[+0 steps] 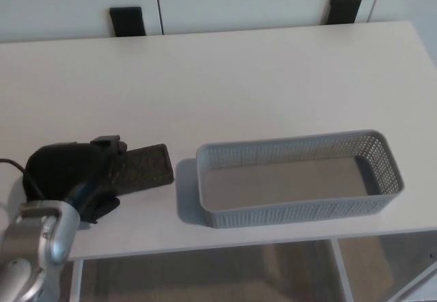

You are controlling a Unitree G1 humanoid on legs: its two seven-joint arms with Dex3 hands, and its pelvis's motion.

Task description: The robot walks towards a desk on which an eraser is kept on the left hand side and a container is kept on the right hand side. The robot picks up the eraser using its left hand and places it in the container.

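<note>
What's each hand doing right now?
Left hand: closed on the eraser, which sits on the desk.
Right hand: not in view.

Left robot hand (75,173) clasps eraser (145,167) beside container (298,178).

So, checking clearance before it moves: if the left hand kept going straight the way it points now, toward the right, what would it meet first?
Beyond the eraser it is closed on, the left hand would probably meet the container's near end wall.

Left robot hand (72,175) low at near edge, fingers curled closed, silver forearm (34,244) below
</note>
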